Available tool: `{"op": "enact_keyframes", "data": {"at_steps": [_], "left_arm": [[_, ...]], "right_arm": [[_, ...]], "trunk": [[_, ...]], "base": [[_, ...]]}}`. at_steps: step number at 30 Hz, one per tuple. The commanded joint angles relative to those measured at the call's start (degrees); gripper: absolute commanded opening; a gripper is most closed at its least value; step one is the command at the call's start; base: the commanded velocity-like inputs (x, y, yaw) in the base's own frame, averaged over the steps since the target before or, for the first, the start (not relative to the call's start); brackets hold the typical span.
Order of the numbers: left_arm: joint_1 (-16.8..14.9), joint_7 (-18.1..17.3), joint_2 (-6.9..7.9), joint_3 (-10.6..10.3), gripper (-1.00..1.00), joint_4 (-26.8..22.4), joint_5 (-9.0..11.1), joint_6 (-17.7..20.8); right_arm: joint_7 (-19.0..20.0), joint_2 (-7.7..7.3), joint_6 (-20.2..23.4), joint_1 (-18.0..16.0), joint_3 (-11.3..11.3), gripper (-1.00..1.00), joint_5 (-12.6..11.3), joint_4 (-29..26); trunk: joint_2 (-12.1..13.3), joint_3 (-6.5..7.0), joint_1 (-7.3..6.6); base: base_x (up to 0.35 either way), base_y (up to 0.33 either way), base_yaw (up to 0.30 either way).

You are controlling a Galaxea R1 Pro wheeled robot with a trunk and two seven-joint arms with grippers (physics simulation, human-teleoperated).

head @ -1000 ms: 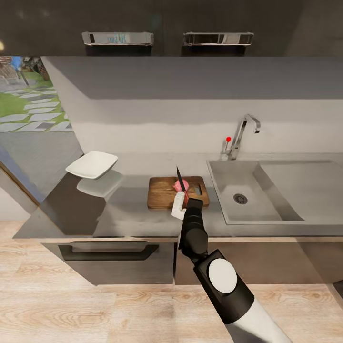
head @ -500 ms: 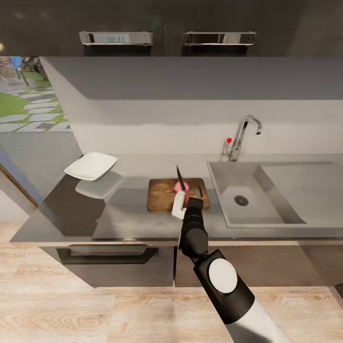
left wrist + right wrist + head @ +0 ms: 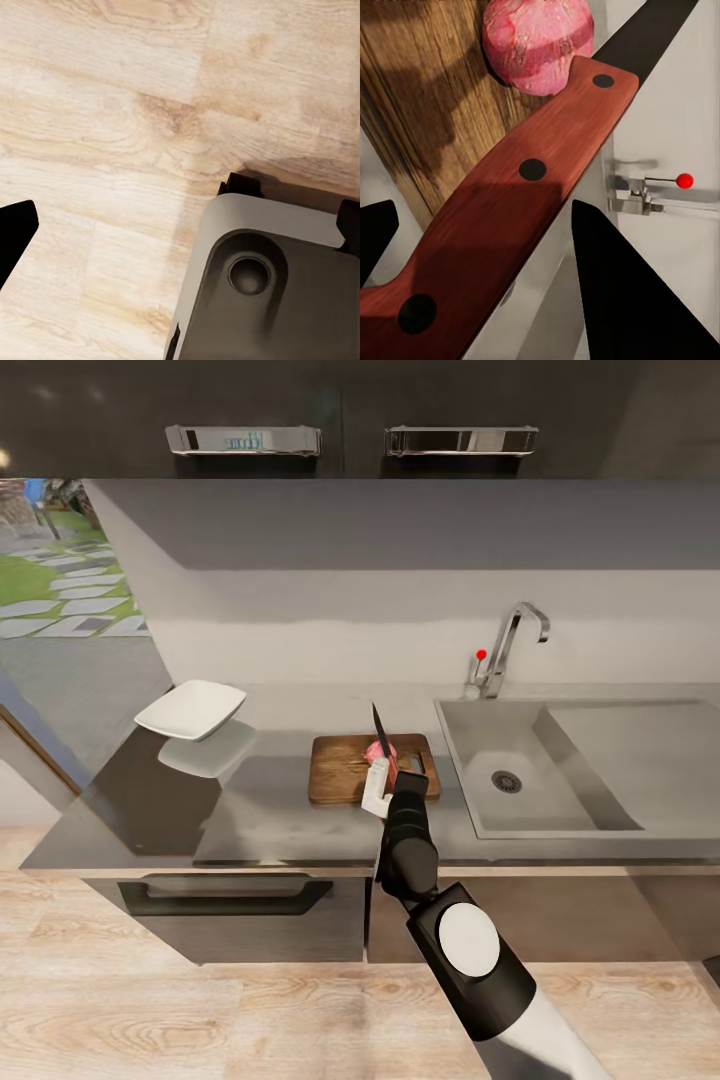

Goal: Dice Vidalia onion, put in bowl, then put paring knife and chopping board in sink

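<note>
The right hand (image 3: 383, 788) was clamped on the paring knife (image 3: 502, 225), its blade raised over the Vidalia onion (image 3: 538, 43) on the chopping board (image 3: 345, 765); the left hand's state could not be told.

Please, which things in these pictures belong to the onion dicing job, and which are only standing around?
Belong to the job:
Vidalia onion, on the chopping board
paring knife, held by the right gripper
bowl
sink
countertop

Only standing around:
faucet
two upper cabinet handles
drawer handle
</note>
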Motion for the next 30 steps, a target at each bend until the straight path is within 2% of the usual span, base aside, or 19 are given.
{"op": "enact_keyframes", "data": {"at_steps": [1,14,23,30], "left_arm": [[-0.02,0.23,0.01,-0.50,1.00,0.01,0.40,-0.17],[-0.02,0.23,0.01,-0.50,1.00,0.01,0.40,-0.09],[-0.02,0.23,0.01,-0.50,1.00,0.01,0.40,-0.12],[-0.02,0.23,0.01,-0.50,1.00,0.01,0.40,-0.15]], "right_arm": [[0.64,0.00,0.14,-0.06,0.08,-1.00,0.59,-0.01],[0.99,0.00,0.03,-0.06,0.05,-1.00,0.33,0.52],[1.08,0.00,-0.11,-0.06,0.05,-1.00,0.14,0.55],[1.17,0.00,-0.20,-0.06,0.05,-1.00,0.02,1.37]], "trunk": [[-0.04,-0.05,0.01],[-0.04,-0.05,0.01],[-0.04,-0.05,0.01],[-0.04,-0.05,0.01]], "base": [[0.000,0.000,0.000],[0.002,0.000,0.000],[0.196,0.000,0.000],[0.046,0.000,0.000]]}}
